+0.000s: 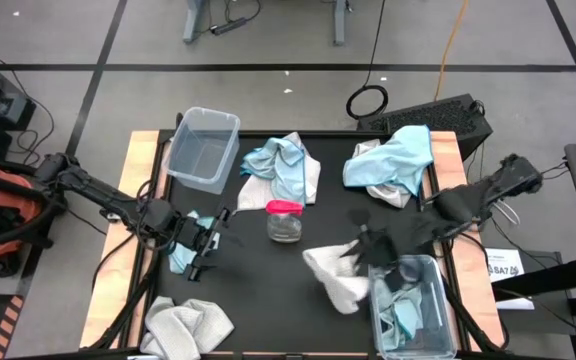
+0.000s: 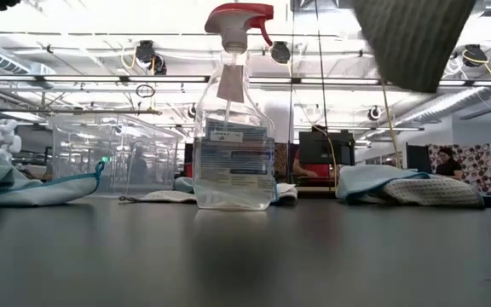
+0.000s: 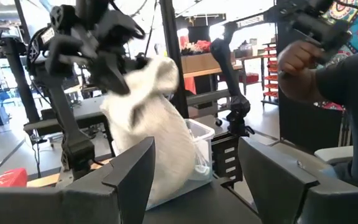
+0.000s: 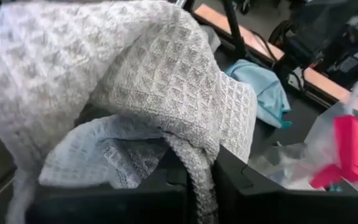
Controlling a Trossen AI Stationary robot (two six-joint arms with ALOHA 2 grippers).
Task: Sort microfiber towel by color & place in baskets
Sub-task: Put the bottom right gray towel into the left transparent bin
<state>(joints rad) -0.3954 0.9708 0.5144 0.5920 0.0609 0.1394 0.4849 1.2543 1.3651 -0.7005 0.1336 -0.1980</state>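
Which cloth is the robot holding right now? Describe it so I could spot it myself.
Start at the clear basket with blue cloths in it, at the black table's near right corner. Just to its left, the right tool is shut on a pale grey-white towel that hangs lifted. It is the only cloth off the table, waffle-textured, not blue.

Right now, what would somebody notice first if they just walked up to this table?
Probably the right gripper lifting a grey-white towel, right beside the basket with blue towels in it. Next, the spray bottle with a red top, standing mid-table. The left gripper waits open at the left side.
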